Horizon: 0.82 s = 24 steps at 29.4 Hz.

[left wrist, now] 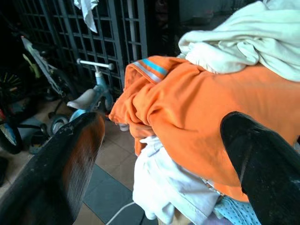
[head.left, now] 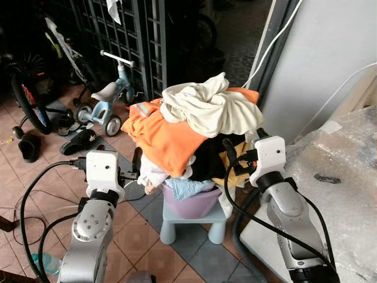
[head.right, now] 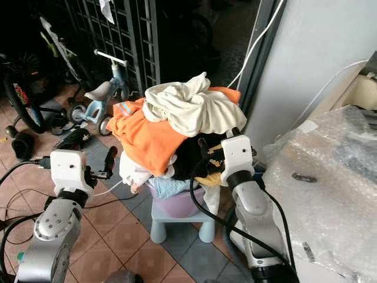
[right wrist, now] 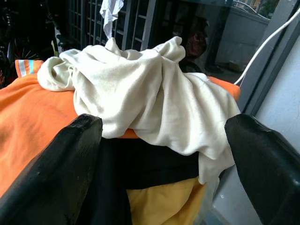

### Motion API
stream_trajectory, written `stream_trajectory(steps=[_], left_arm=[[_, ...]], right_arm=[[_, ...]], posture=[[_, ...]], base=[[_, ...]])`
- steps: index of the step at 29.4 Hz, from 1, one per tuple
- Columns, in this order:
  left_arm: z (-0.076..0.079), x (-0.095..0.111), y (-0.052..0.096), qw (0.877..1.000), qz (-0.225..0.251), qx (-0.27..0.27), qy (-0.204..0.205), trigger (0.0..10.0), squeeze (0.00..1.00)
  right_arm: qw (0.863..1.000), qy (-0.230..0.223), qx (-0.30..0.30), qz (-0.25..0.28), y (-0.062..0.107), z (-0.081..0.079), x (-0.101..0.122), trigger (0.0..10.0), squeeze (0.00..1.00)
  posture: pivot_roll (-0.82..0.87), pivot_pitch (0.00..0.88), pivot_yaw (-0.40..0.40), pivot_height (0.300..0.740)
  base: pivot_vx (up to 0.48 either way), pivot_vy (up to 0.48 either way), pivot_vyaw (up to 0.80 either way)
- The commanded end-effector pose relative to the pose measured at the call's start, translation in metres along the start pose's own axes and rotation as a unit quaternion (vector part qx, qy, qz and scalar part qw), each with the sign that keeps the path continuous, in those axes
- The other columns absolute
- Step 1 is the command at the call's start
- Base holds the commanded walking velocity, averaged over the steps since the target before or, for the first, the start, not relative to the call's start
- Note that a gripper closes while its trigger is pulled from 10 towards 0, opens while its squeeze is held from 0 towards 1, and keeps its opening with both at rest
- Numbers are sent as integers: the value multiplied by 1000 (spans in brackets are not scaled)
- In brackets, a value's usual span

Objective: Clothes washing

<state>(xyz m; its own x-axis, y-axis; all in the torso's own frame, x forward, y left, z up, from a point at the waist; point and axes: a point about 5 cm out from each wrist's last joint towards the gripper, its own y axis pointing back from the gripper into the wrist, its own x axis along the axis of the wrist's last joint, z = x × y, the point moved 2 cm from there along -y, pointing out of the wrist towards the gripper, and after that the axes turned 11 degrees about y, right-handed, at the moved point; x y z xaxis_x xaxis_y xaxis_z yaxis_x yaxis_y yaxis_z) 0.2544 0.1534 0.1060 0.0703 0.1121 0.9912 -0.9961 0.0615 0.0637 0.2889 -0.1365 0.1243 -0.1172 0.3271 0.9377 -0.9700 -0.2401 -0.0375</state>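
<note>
Sitting at the very start, judging by the scene: heaped pile of crumpled laundry (head.left: 194, 127) overflowing a lavender plastic basin (head.left: 191, 203) on a small pale-blue plastic stool (head.left: 191, 221), nothing lifted yet. Flanking that pile, left end effector (left wrist: 164, 154) spread wide just beside the orange cotton garment (left wrist: 197, 117); right end effector (right wrist: 164, 154) gaping near the cream crumpled cloth (right wrist: 145, 98).

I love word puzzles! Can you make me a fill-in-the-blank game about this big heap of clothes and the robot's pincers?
1. The cream cloth lies on the ____ garment.
2. The purple basin stands on a small pale blue ____.
3. The left pincer and the right pincer are both ____.
4. The balance bike stands by the robot's ____ side.

Missing words: orange; stool; open; left
</note>
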Motion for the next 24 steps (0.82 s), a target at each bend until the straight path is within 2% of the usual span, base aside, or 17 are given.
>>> stream_trajectory(steps=[1, 3, 7, 11, 17, 19, 21, 23, 24], left_arm=[[1, 0, 1, 1000, 1, -12, -7, 10000, 0], [-2, 4, 0, 1000, 9, -6, -4, 10000, 0], [-5, 4, -1, 1000, 11, 3, -3, 10000, 0], [-3, 5, 4, 1000, 8, 2, -2, 10000, 0], [-4, 7, 8, 1000, 8, 0, -3, 10000, 0], [-5, 6, 8, 1000, 6, 4, -1, 10000, 0], [-4, 7, 9, 1000, 8, 1, 3, 10000, 0], [-1, 7, 9, 1000, 7, -2, 8, 10000, 0], [1, 6, 9, 1000, 4, -4, 6, 10000, 0]], right_arm=[[1000, -5, 8, 22, -4, -3, 12, 10000, 0], [998, 9, 33, 50, -13, -9, 25, 10000, 0], [997, 22, 40, 58, -22, -10, 28, 10000, 0], [997, 5, 37, 66, -39, -9, 34, 10000, 0], [998, -10, 32, 48, -44, -6, 25, 10000, 0], [999, -6, 30, 43, -43, -7, 23, 10000, 0], [999, 5, 22, 32, -43, -8, 20, 10000, 0], [999, 43, 4, 23, -43, -7, 16, 10000, 0], [1000, 10, 19, 21, -41, -12, 13, 10000, 0]], posture=[[-33, 0, -27, 740], [-25, 0, -33, 740], [-14, 0, -35, 740], [17, 0, -34, 740], [30, 0, -33, 740], [29, 0, -30, 740], [28, 0, -29, 740], [28, 0, -28, 740], [29, 0, -28, 740]], base=[[0, 0, 0], [141, 0, 0], [283, 0, 200], [326, 0, 598], [418, 0, 0], [0, 0, 0], [0, 0, 0], [0, 0, 0], [0, 0, 0]])
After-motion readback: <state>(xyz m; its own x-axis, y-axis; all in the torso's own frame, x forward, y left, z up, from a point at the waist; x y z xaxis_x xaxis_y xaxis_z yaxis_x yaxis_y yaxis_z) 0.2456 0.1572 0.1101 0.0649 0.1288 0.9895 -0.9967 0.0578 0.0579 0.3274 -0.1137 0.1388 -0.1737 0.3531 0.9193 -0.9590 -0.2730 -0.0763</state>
